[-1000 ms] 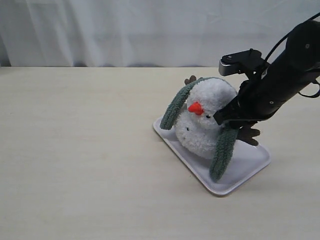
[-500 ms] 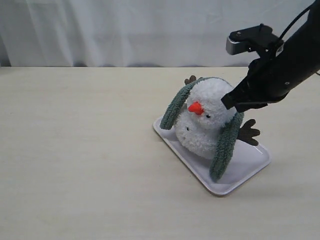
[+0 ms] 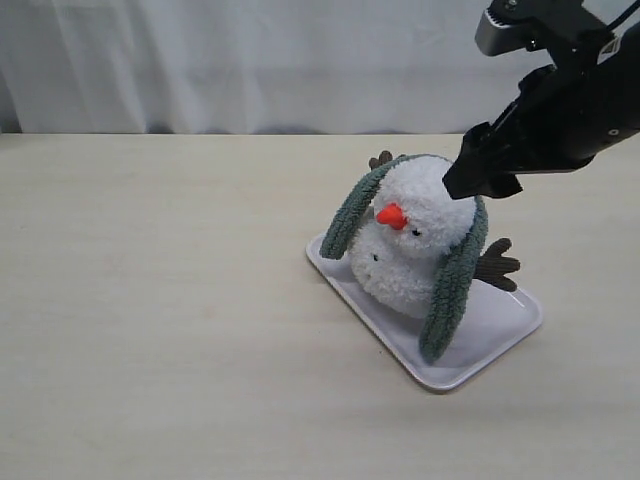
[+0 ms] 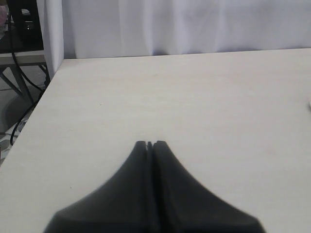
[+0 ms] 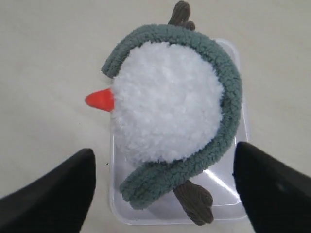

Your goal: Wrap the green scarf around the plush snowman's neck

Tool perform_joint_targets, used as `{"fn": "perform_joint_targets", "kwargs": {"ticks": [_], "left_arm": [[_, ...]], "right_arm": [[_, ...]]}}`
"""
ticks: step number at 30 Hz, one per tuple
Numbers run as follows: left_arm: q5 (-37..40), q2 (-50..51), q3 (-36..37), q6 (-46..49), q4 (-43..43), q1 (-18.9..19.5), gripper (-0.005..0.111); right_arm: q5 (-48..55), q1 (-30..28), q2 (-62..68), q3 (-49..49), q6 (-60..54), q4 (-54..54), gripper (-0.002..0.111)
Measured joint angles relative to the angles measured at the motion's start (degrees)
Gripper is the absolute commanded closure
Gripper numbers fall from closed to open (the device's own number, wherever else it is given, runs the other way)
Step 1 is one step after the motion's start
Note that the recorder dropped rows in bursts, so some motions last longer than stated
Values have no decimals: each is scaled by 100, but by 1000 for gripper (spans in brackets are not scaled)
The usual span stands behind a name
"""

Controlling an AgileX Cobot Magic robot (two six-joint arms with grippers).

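The plush snowman (image 3: 412, 245) sits on a white tray (image 3: 500, 325), its orange nose (image 3: 391, 216) pointing left. The green scarf (image 3: 452, 285) runs behind its head, and one end hangs down each side: one (image 3: 349, 216) on the left, the other reaching the tray on the right. My right gripper (image 3: 480, 178) hovers open just above and right of the head, holding nothing. From above, the right wrist view shows the snowman (image 5: 167, 104), the scarf (image 5: 229, 97) curving round it, and my right gripper (image 5: 164, 150) with fingers (image 5: 48, 199) wide apart. My left gripper (image 4: 149, 144) is shut over bare table.
Brown twig arms (image 3: 497, 265) stick out on both sides of the snowman. The tray lies at an angle on a pale wooden table (image 3: 160, 300), with a white curtain (image 3: 250, 60) behind. The table's far corner (image 4: 60, 65) appears in the left wrist view.
My right gripper has risen up and to the right, away from the snowman's right side, leaving the scarf end hanging there. The snowman and scarf stay put.
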Motion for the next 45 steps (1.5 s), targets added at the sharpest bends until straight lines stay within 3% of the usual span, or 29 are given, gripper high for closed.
{"fn": "perform_joint_targets", "kwargs": {"ticks": [15, 29, 31, 32, 34, 45], "left_arm": [[0, 0, 0, 0, 0, 0, 107], [0, 0, 0, 0, 0, 0, 107], [0, 0, 0, 0, 0, 0, 107], [0, 0, 0, 0, 0, 0, 107], [0, 0, 0, 0, 0, 0, 107], [0, 0, 0, 0, 0, 0, 107]], "right_arm": [[-715, 0, 882, -314, -439, 277, 25], [-772, 0, 1110, -366, -795, 402, 23], [-762, 0, 1110, -366, -881, 402, 18], [-743, 0, 1110, -366, -890, 402, 7], [-643, 0, 1110, -366, -920, 402, -1], [-704, 0, 1110, -366, -958, 781, -1]]}}
